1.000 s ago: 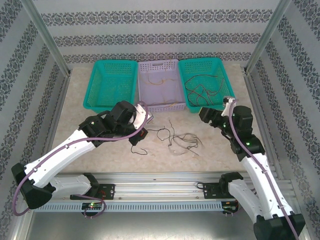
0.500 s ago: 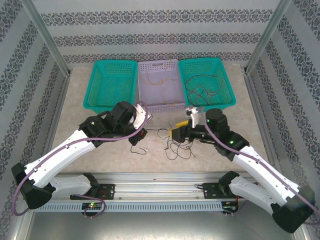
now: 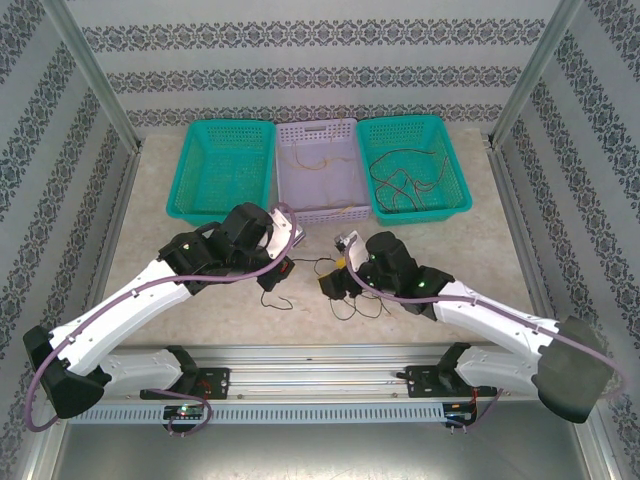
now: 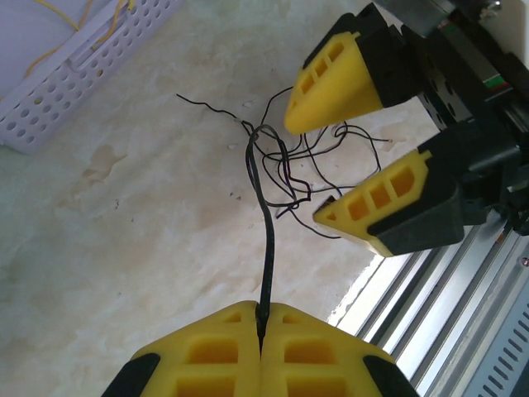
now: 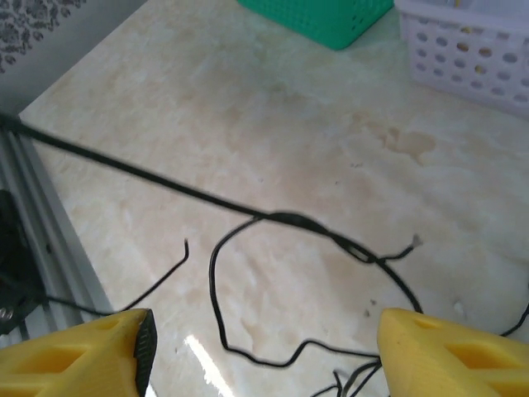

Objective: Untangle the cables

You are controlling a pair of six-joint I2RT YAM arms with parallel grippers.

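Thin black cables (image 3: 352,306) lie tangled on the table in front of the baskets. My left gripper (image 3: 284,264) is shut on one black cable (image 4: 266,248), which runs taut from its fingertips (image 4: 263,321) up to the tangle (image 4: 281,169). My right gripper (image 3: 334,279) hangs open well above that tangle, its yellow fingers (image 4: 331,78) not yet around the bunch. In the right wrist view the open gripper (image 5: 264,351) looks down on a black cable loop (image 5: 216,289) and the taut strand (image 5: 165,184).
Three baskets stand at the back: a teal one (image 3: 190,200), a pale lilac one (image 3: 318,213) with yellow wires, and a teal one (image 3: 455,205) with several black cables. An aluminium rail (image 3: 320,358) runs along the near edge. Patterned walls close in the sides.
My right arm has swung from beside the right teal basket leftward and down towards the tangle at the table's middle. The left arm has stayed put, still gripping its cable.
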